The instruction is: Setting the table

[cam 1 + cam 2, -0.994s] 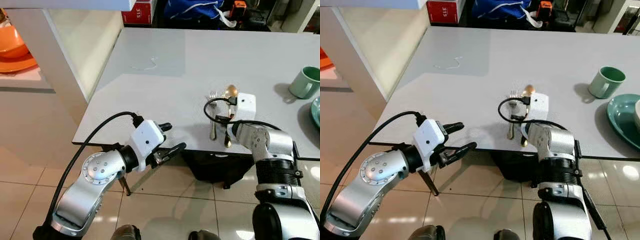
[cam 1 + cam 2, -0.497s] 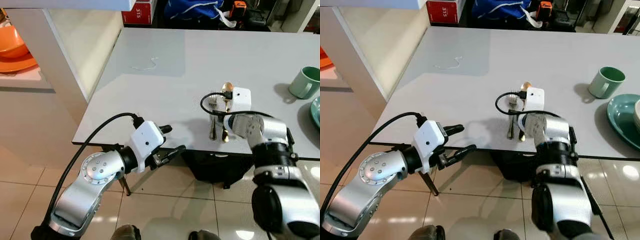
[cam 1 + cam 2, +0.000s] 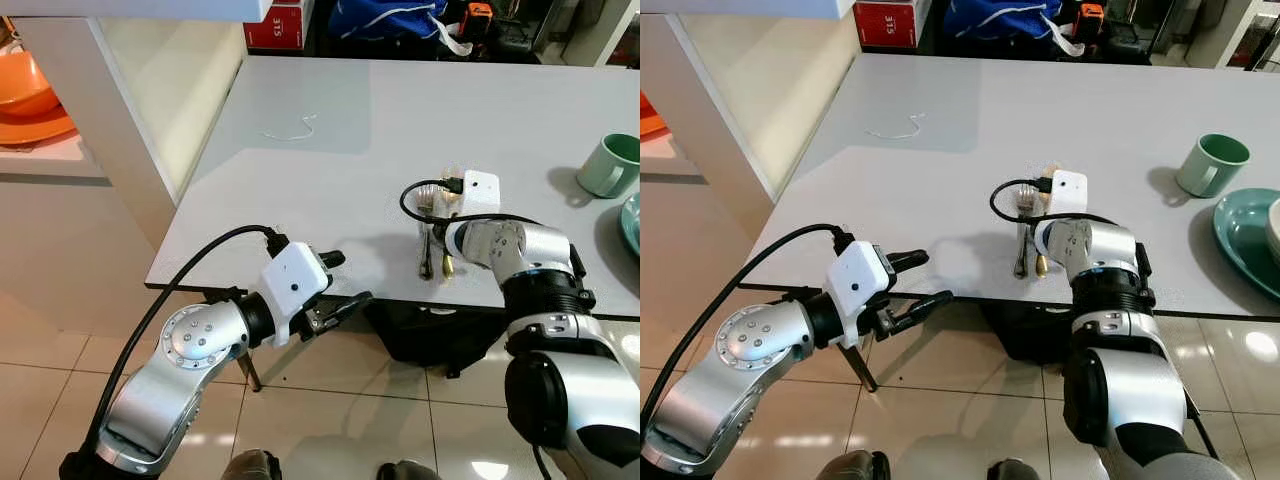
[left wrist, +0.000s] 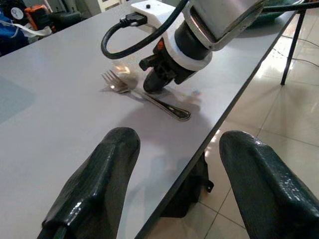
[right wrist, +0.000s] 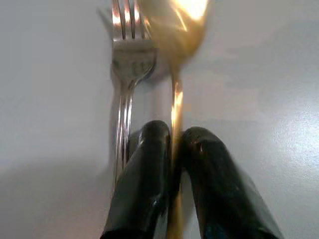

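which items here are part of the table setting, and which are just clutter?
Part of the job:
- gold spoon, pinched in the right gripper
- silver fork, flat on the table beside the spoon
- green mug
- teal plate at the table's right edge

Just lying about:
- orange bowls on the side shelf
- red box beyond the table
- left gripper, open, idle near the table edge

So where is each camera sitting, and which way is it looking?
Left eye view: on the head, looking down at the grey table; both silver arms show.
Right eye view: beside it, same scene, with the green mug.
Left wrist view: on the left wrist, looking past the open left gripper at the fork.
Right wrist view: on the right wrist; the right gripper pinches the gold spoon.
Both wrist views share the fork.
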Robot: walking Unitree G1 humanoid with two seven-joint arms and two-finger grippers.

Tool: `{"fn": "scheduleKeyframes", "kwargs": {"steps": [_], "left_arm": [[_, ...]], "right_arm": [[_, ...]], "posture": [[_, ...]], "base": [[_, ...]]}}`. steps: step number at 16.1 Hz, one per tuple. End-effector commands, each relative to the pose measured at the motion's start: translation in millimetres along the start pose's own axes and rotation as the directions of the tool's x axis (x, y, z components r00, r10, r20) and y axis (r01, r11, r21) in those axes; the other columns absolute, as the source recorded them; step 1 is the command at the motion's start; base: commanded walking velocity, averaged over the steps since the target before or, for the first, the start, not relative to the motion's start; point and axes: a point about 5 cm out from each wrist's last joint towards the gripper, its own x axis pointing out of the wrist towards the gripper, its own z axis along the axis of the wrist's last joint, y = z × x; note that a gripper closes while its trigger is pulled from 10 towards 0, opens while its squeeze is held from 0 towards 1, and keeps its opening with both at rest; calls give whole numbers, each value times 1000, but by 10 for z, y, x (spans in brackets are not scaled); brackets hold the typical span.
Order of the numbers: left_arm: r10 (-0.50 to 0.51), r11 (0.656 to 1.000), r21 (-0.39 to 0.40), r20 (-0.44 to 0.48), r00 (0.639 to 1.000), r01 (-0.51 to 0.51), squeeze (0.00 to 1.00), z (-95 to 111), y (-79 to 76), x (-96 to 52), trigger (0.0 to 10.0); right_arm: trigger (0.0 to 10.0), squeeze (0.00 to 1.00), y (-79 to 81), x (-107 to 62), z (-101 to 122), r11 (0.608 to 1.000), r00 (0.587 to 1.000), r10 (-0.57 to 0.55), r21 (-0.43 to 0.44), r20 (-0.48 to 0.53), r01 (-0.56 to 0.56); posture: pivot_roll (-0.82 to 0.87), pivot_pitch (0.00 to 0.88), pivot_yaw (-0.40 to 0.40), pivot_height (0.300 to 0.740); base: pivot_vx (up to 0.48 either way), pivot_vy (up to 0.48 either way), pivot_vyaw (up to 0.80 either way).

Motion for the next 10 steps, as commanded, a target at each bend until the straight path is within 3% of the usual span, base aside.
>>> {"fn": "scheduleKeyframes", "kwargs": {"steps": [1, 2, 4, 5, 10], "left_arm": [[-17, 1000, 9, 3, 1000, 17, 0, 31, -11, -1, 10000], [-19, 1000, 11, 0, 1000, 19, 0, 31, -10, -6, 10000], [-21, 1000, 13, -4, 1000, 21, 0, 29, -12, -11, 10000], [-22, 1000, 14, -5, 1000, 22, 0, 28, -13, -10, 10000], [-31, 999, 21, -7, 1000, 31, 0, 33, -16, -14, 10000]], "right_arm": [[10000, 937, -44, 23, -40, 1000, 1000, -12, 14, -25, 12], [10000, 816, -36, 30, -44, 1000, 1000, -10, 13, -26, 10], [10000, 153, -35, 37, -45, 1000, 1000, -7, 14, -28, 8], [10000, 0, -37, 40, -43, 1000, 1000, -7, 16, -27, 7], [10000, 0, -69, 10, 41, 1000, 1000, -21, 5, 17, 21]], "posture": [[48, 96, 9, 740], [49, 96, 11, 740], [50, 96, 12, 740], [50, 96, 12, 740], [51, 95, 16, 740]], "base": [[0, 0, 0], [0, 0, 0], [0, 0, 0], [0, 0, 0], [0, 0, 0]]}}
